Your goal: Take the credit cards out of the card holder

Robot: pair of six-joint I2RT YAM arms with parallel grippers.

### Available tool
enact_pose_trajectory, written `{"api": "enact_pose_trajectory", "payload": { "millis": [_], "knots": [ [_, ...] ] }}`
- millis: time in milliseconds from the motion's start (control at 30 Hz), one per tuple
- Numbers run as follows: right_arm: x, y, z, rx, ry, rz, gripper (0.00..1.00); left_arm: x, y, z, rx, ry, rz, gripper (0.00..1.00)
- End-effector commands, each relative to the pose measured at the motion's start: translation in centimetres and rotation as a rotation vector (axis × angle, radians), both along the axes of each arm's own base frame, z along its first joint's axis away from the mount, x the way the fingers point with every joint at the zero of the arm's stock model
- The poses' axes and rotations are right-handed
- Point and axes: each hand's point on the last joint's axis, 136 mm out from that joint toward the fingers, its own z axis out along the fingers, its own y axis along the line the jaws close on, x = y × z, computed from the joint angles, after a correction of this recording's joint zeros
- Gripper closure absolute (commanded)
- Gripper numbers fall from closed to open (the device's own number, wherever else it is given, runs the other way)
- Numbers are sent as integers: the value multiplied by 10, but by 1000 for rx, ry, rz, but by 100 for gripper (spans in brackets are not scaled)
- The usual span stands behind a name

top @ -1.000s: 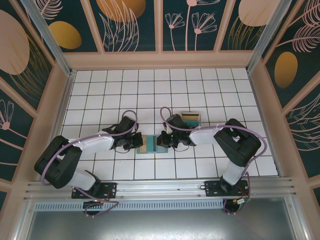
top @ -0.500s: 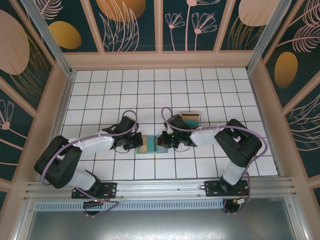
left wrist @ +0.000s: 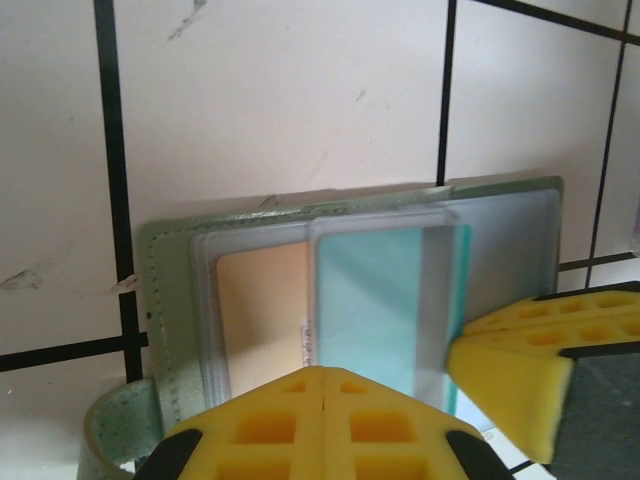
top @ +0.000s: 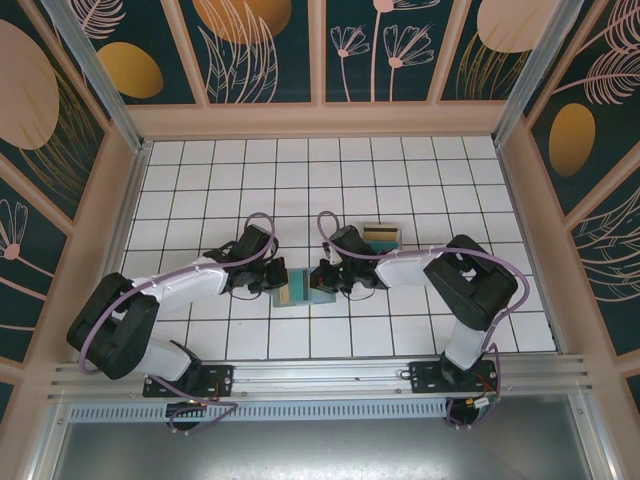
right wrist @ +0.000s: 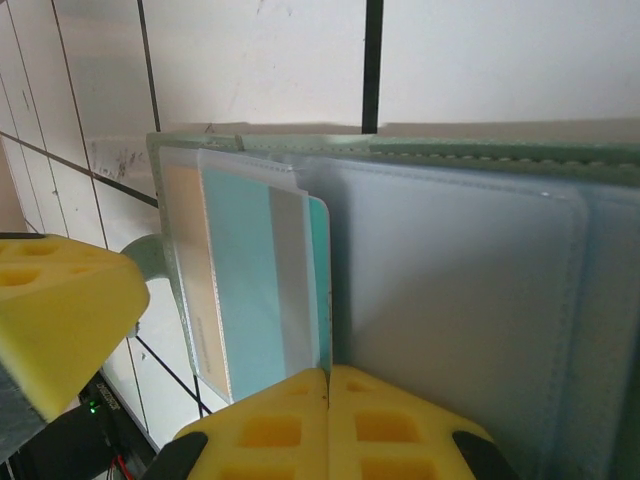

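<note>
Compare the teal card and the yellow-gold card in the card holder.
The teal card is blue-green, the yellow-gold card pale tan. The teal card lies on top, covering part of the yellow-gold card. The teal card has a pale band along one edge; the yellow-gold card's visible part looks plain. Both lie flat in the card holder's clear sleeves.

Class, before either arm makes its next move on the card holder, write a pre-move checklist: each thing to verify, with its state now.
1. The holder lies open on the tiles: ok.
2. The teal card and yellow card are in plain sight: ok.
3. Cards out of the holder: not ok, both sit in its clear sleeves.
4. The left gripper is shut at the holder's edge: ok.
5. The right gripper is open for a grasp: not ok, it is shut.
6. Either gripper pinches a card: cannot tell.
</note>
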Motion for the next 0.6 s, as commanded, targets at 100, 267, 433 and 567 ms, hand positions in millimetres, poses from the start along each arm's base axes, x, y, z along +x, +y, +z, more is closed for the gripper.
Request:
{"api": "enact_pose_trajectory", "payload": {
  "millis": [100,267,433,567],
  "knots": [
    [-4,5,-4,-9,8,31,95,-2,-10,6,-51,8,-32,97],
    [-3,4,-4,-9,6,31,95,-3,-13,0,-51,23,-39,99],
    [-3,4,-5,-12,5,30,95,-7,-16,-12,-31,49,-50,100],
    [-4,3,-5,-14,8,30,95,-9,-9,-22,15,68,-37,100]
  ]
}}
